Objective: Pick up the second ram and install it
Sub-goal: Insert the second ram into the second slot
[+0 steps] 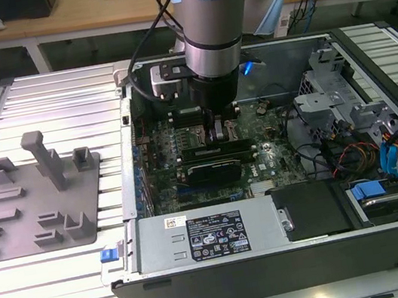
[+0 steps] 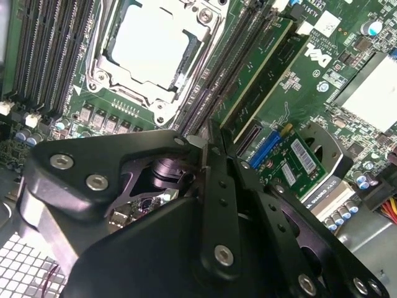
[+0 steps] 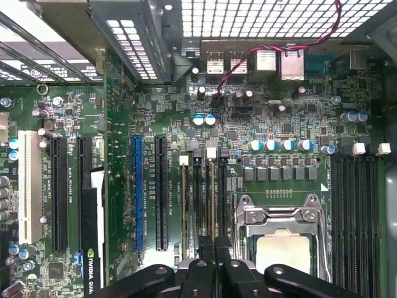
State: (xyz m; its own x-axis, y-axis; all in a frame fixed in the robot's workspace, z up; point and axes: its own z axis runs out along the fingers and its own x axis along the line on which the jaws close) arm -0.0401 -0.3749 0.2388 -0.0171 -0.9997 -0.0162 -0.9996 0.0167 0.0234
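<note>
Second ram (image 2: 254,65) stands on edge among the long black slots (image 3: 201,198) just beside the CPU socket (image 2: 155,43). In the second wrist view its green face runs straight up to the tips of the pincer (image 2: 217,141). The two fingers are drawn nearly together with only a sliver between them. I read that as a clamp on the stick's top edge, though the pads themselves hide the contact. Holding it upright and lengthwise along the slot makes sense, since the contact edge can only enter that way. Whether it is fully seated I cannot tell. A neighbouring green strip (image 2: 279,81) lies just beside it and looks like a stick already in its slot.

In the exterior view the arm reaches straight down into the open computer case (image 1: 278,258), which lies on its side on the ribbed desk (image 1: 46,106). That leaves the motherboard (image 3: 124,118) facing up, so the arm can press squarely from above. The pincer (image 1: 215,132) sits low over the board, with the socket at about twelve o'clock from it and the graphics card (image 1: 217,167) at six o'clock. The grey tray (image 1: 22,213) rests on the desk at nine o'clock from the case, well apart from the arm. It carries pegs and blocks with no green stick among them, which fits the stick being down at the slots.
</note>
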